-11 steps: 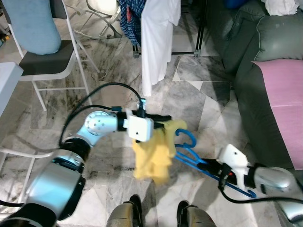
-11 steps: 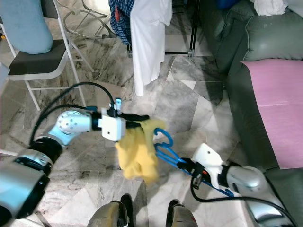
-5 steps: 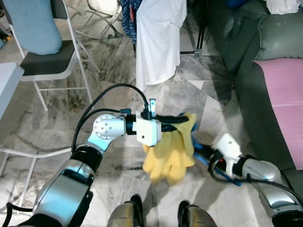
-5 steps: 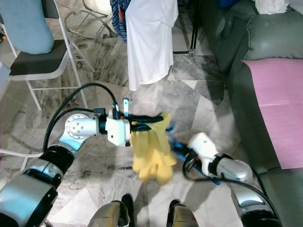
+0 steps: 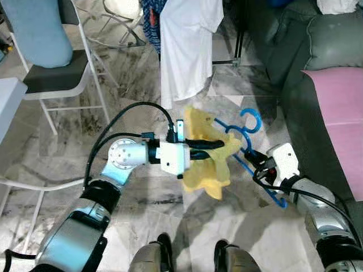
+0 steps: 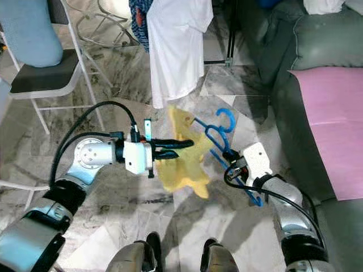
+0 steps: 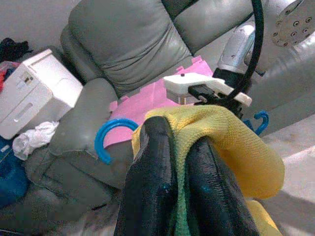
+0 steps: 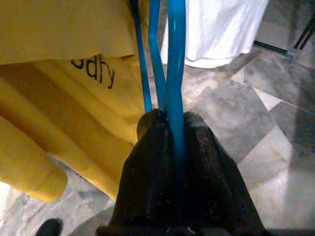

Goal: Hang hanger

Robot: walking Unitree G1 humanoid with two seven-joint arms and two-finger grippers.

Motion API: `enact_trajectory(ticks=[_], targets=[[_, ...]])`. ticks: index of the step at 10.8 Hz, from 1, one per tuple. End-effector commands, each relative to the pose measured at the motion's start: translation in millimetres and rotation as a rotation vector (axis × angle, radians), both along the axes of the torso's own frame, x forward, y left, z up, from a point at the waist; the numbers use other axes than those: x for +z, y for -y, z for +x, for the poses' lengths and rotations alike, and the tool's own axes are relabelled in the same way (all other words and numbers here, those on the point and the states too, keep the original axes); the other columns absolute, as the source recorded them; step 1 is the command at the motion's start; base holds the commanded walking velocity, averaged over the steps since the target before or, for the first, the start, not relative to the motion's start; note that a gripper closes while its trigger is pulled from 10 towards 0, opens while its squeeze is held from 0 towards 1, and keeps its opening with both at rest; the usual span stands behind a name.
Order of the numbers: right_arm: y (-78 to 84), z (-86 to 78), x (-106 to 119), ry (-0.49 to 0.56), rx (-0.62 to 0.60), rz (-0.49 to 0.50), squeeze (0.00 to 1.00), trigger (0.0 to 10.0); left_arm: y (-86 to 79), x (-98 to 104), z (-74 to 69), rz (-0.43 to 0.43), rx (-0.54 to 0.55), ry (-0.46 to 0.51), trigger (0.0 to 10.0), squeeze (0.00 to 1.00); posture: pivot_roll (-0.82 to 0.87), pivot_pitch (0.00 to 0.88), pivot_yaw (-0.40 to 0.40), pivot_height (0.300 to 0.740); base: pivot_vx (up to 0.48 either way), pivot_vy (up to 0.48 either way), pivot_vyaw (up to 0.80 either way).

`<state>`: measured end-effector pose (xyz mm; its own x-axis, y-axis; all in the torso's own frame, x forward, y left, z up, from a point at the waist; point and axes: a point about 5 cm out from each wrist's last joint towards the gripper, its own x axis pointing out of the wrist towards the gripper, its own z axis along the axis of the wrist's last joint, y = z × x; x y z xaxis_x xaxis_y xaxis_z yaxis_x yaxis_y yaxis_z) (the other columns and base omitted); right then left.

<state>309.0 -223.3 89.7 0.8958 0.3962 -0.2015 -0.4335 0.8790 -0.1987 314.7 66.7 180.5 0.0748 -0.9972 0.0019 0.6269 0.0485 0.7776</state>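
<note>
Since half a second ago the hanger (image 5: 247, 148) has risen from behind the cloth (image 5: 209, 156), so its hook now stands clear above the right gripper (image 5: 256, 162); a second ago the cloth hung lower and limp. The right gripper is clamped on the hanger's blue wire: in the right wrist view the wire runs out between the two closed fingers (image 8: 147, 162) toward the cloth. The left gripper (image 5: 212, 145) is pinched shut on the cloth's upper fold, just left of the hanger; in the left wrist view yellow fabric bulges between its fingers (image 7: 152, 182). The cloth drapes over the hanger's near side, touching it, in mid-air above the marble floor (image 5: 142, 73).

Count: one blue hanger, one yellow cloth, two grippers. One white garment (image 5: 184, 48) hangs ahead, with a blue plaid one (image 5: 150, 17) beside it. One grey sofa (image 5: 283, 51) stands on the right, bearing a pink sheet (image 5: 340, 119); one chair (image 5: 51, 73) stands on the left.

Writing: dark letters on the cloth in the right wrist view, partly hidden, perhaps "dry".
</note>
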Motion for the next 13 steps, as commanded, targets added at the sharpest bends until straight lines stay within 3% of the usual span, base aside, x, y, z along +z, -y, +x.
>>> enact_trajectory(ticks=[1,3,5,8,9,11,13], targets=[[6.2,0.3,-5,-0.011,-0.069,0.009,0.0,10.0,3.7,3,-5.4,-0.006,-0.042,0.033,10.0,0.0,-0.12,0.242,0.125,0.74,0.0,0.0,0.0],[9.0,3.5,-3,0.012,-0.102,0.02,0.0,10.0,-0.4,0,-3.2,0.015,-0.021,0.022,10.0,0.0,-0.12,0.239,0.125,0.74,0.0,0.0,0.0],[4.4,13.9,18,0.08,-0.153,0.207,0.0,10.0,-1.2,-15,0.8,0.028,0.062,-0.032,10.0,0.0,-0.12,0.234,0.129,0.74,0.0,0.0,0.0],[-41.7,15.4,67,0.201,-0.053,0.59,0.0,10.0,2.8,-70,1.5,-0.018,0.343,-0.265,10.0,0.0,-0.16,0.221,0.112,0.74,0.0,0.0,0.0],[-53.5,13.1,79,0.214,-0.013,0.674,0.0,10.0,2.1,-86,1.4,-0.038,0.449,-0.344,10.0,0.0,-0.18,0.218,0.107,0.74,0.0,0.0,0.0],[-63.6,7.1,99,0.22,0.045,0.861,0.0,10.0,-5.9,-106,0.6,-0.056,0.611,-0.43,10.0,0.0,-0.2,0.21,0.096,0.74,0.0,0.0,0.0],[-63.4,5.5,119,0.227,0.054,1.078,0.0,10.0,-9.3,-122,-2.6,-0.101,0.735,-0.517,10.0,0.0,-0.22,0.198,0.078,0.74,0.0,0.0,0.0]])
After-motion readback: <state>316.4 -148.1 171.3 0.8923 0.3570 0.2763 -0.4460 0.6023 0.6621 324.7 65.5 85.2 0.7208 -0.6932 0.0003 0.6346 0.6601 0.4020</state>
